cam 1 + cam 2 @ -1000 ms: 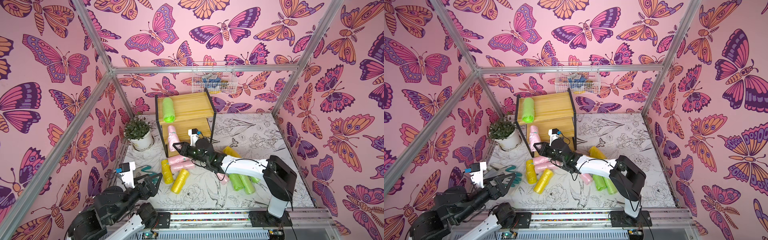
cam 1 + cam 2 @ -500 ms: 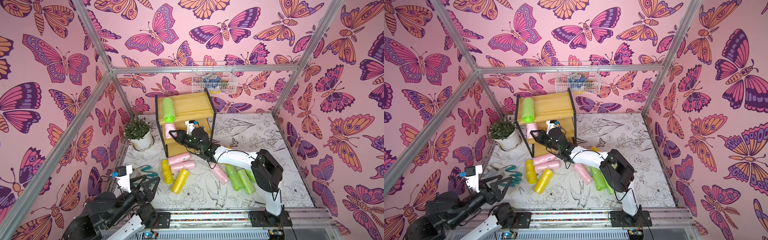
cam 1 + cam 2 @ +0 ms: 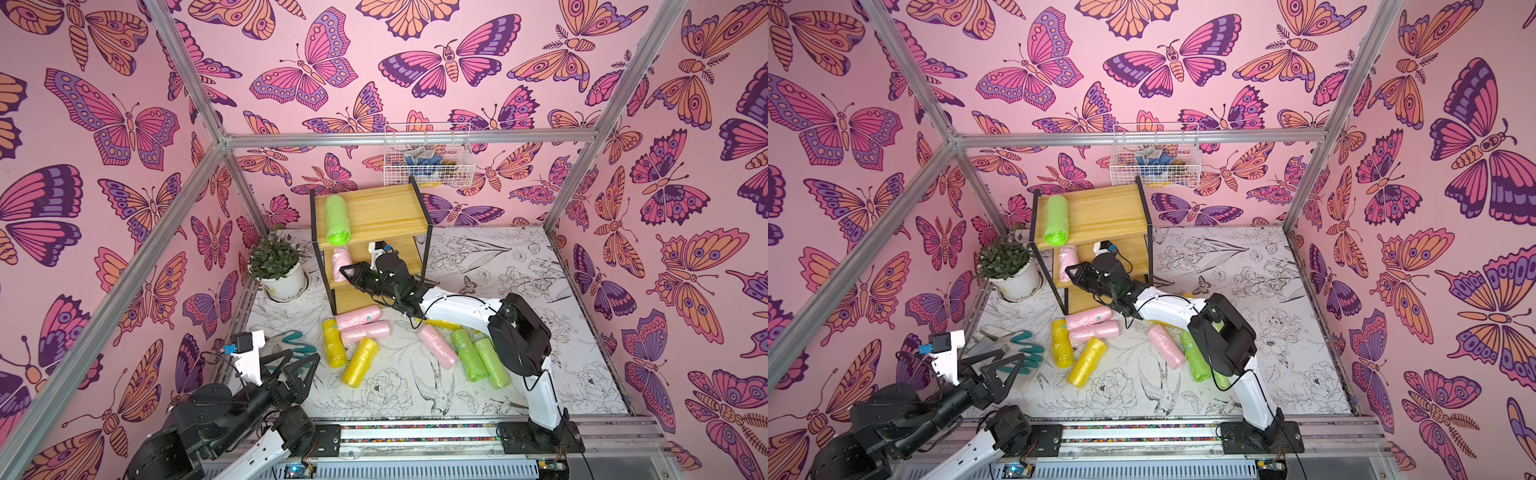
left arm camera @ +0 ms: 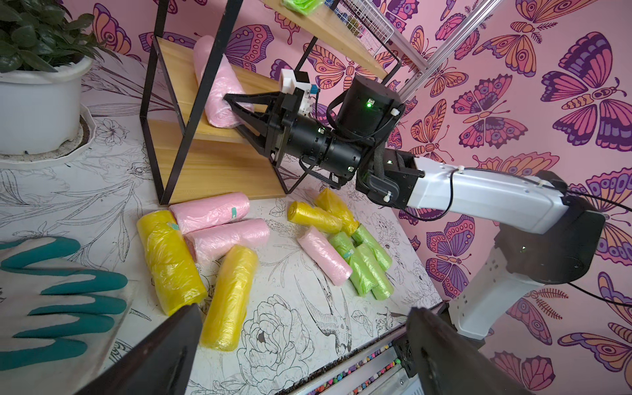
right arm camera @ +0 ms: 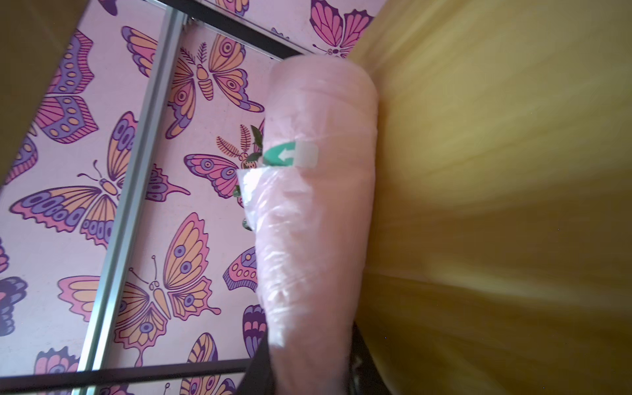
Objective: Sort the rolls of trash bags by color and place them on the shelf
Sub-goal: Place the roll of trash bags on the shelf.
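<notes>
1. The shelf (image 3: 382, 212) is set near the back edge of the worktop (image 3: 519, 282), toward its back left corner, just beside a potted plant (image 3: 276, 262).
2. A pink roll (image 4: 212, 78) is laid on the middle board, at the board's left end, with its near end at the board's front edge.
3. The right tool (image 4: 234, 113) is reached into the middle tier. The near end of the pink roll is seen between its two fingers, and the jaws appear to be closed narrowly on it, though pad contact cannot be confirmed in the blurred wrist view.
4. A green roll (image 3: 337, 220) is laid at the left end of the top board, above the right tool and untouched.
5. On the worktop just in front of the shelf, two pink rolls (image 3: 358, 314) are laid side by side and touching, with two yellow rolls (image 3: 333, 343) against them.
6. Toward the right edge, a third pink roll (image 3: 434, 352) is laid beside three green rolls (image 4: 362, 266). Two further yellow rolls (image 4: 314, 217) are found beneath the right arm.
7. The left tool (image 3: 303, 358) is held wide open and empty over the front left corner, by a teal-fingered glove (image 3: 297, 338). The two yellow rolls are near it, but nothing is touched.
</notes>
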Controlling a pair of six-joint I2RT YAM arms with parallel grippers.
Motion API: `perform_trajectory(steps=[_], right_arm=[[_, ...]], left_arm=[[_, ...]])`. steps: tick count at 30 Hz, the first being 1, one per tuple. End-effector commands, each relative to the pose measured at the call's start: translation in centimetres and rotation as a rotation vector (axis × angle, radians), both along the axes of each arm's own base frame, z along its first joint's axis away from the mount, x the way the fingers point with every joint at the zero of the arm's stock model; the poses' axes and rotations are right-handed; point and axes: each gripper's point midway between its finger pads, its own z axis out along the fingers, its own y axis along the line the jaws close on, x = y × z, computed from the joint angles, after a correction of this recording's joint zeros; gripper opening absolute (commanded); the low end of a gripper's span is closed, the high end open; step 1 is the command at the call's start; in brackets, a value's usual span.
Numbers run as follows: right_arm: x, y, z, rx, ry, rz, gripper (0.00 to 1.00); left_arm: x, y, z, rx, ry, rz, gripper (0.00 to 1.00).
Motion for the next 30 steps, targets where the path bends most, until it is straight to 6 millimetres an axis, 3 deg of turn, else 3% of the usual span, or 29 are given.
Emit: perform_trajectory(steps=[1,6,9,10,21,26,30], right_arm=[[0.4,0.2,1.2,0.033,0.009,-0.009,0.29],[0.3,-0.7,0.9,-0.021,0.007,-0.036,0.51],[0.2,-1.9,1.2,-0.051,0.002,-0.08,0.84],[0.2,-2.3,1.4,-0.047,0.0,-0.091,0.89],[-1.8,-3.9,3.2,-0.055,-0.005,-0.068,0.78],[-4.4,-5.4,3.0,-0.097,0.004,-0.052,0.76],[-7.8,-7.1,1.8,-0.207,-0.018,-0.029,0.78]], left_arm=[[0.0,0.7,-0.9,0.034,0.014,0.025,1.0],[-0.1,1.7,-1.2,0.085,0.045,0.061,1.0],[-0.2,2.0,-1.2,0.105,0.058,0.071,1.0],[-0.1,2.1,-1.3,0.112,0.063,0.075,1.0],[0.8,1.4,-1.9,0.161,0.119,0.09,1.0],[1.2,1.1,-3.0,0.219,0.194,0.107,1.0],[1.8,0.2,-3.7,0.316,0.255,0.084,1.0]])
